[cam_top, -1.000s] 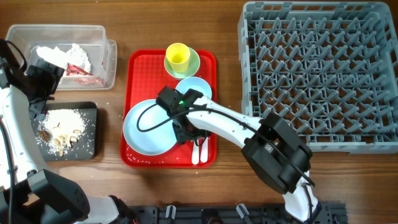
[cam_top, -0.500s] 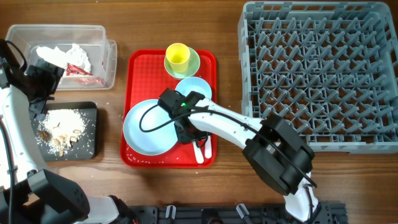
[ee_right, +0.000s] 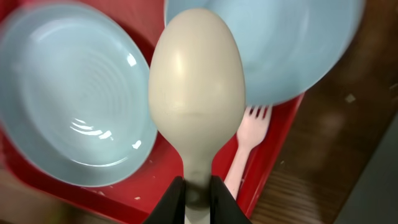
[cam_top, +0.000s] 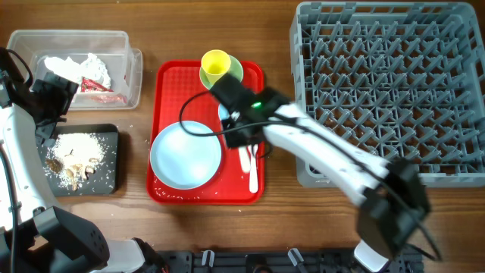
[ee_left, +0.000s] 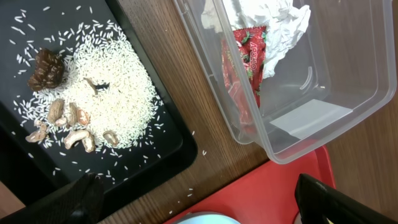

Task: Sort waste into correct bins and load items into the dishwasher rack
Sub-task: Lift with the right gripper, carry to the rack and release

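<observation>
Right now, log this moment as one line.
right gripper: shut on spoon, held over red tray | left gripper: open | fork: on red tray

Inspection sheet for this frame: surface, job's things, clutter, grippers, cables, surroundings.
Surface: wooden table, red tray at centre.
Job's things: plate, bowl, fork, cup in green bowl, all on red tray; rack empty; napkins and wrapper in tub; rice and scraps on black tray.
Clutter: stray rice on table by black tray.
Grippers: left gripper open between tub and black tray; right gripper shut on spoon, above red tray.
Cables: black cable loops over plate.
Surroundings: nothing seen.
</observation>
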